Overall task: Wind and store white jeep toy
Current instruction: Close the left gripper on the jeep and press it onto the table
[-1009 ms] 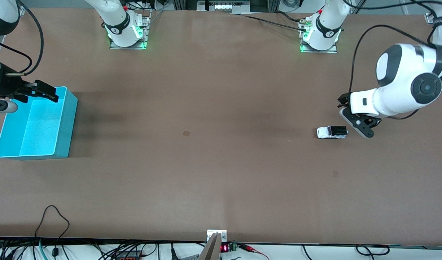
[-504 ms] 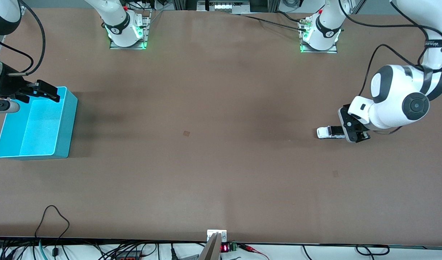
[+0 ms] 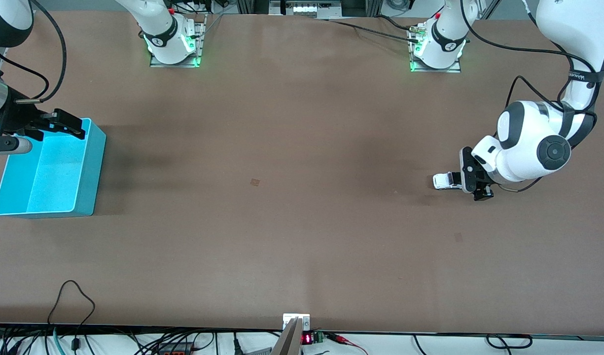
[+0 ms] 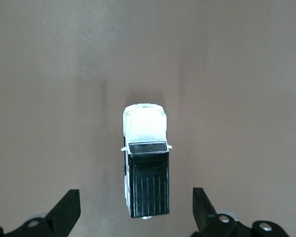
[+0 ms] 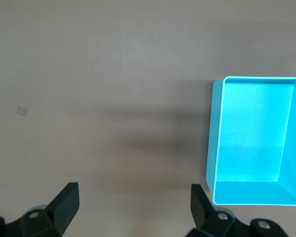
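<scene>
We are looking down on a wide brown bench (image 3: 292, 207) with two robot arms based along its top edge. At the right arm's end of the bench, a blue bin (image 3: 87, 172) is sitting empty. The right gripper (image 3: 60, 125) is hovering over the bin's rim with its fingers spread and nothing between them; this arm is waiting.

At the left arm's end, the left gripper (image 3: 472, 180) is hanging low over the white jeep toy (image 3: 442, 180), covering the toy's rear half in the front view. In the left wrist view the toy (image 4: 145, 165) is standing on its wheels on the bench, its black roof lying between the two spread fingers (image 4: 64, 212), which are not touching it.

We are judging the step in hand to be the approach for the first grasp. Next, the left gripper needs lowering around the toy's body, then closing on its sides, before any winding. Storing in the bin, well apart from the toy, is not yet begun.
</scene>
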Available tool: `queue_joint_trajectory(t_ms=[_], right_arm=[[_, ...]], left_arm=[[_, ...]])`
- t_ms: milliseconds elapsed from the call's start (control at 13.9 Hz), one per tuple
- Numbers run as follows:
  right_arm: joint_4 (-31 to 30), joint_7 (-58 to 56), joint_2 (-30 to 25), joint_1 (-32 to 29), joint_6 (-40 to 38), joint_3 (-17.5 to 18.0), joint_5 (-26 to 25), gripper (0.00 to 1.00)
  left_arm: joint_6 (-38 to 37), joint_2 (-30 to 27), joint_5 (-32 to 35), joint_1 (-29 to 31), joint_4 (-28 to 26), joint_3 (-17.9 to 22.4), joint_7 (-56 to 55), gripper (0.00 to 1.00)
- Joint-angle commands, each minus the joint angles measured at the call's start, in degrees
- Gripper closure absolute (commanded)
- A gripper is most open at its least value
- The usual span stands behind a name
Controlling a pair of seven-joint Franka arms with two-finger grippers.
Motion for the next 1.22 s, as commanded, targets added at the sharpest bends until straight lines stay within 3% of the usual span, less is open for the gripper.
queue_joint_trajectory(t_ms=[0,1153], right_arm=[[0.4,-0.5,0.0,0.0,-0.8,0.0,0.9,0.00],[0.1,-0.5,-0.1,-0.2,-0.8,-0.1,1.0,0.00]], left_arm=[[2.2,1.6,1.0,1.0,-0.7,-0.5,1.5,0.00],[7.6,4.4,1.1,2.9,-4.3,-0.5,1.5,0.00]])
